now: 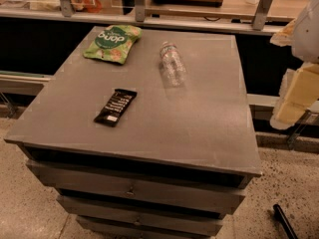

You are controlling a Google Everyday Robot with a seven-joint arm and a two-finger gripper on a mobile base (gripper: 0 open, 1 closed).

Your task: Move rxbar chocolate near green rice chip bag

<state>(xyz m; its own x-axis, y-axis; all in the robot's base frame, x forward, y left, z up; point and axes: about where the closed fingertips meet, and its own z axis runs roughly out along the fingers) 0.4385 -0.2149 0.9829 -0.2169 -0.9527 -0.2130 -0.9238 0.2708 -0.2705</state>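
The rxbar chocolate, a flat black bar with white lettering, lies on the left middle of the grey cabinet top. The green rice chip bag, light green with a darker round logo, lies at the far left corner, well apart from the bar. My gripper shows as a pale, cream-coloured shape at the right edge of the view, beyond the cabinet's right side and far from both things. It holds nothing that I can see.
A clear plastic water bottle lies on its side at the back middle of the top. A counter with metal posts runs behind the cabinet. Drawers face me below. A black rod lies on the floor at lower right.
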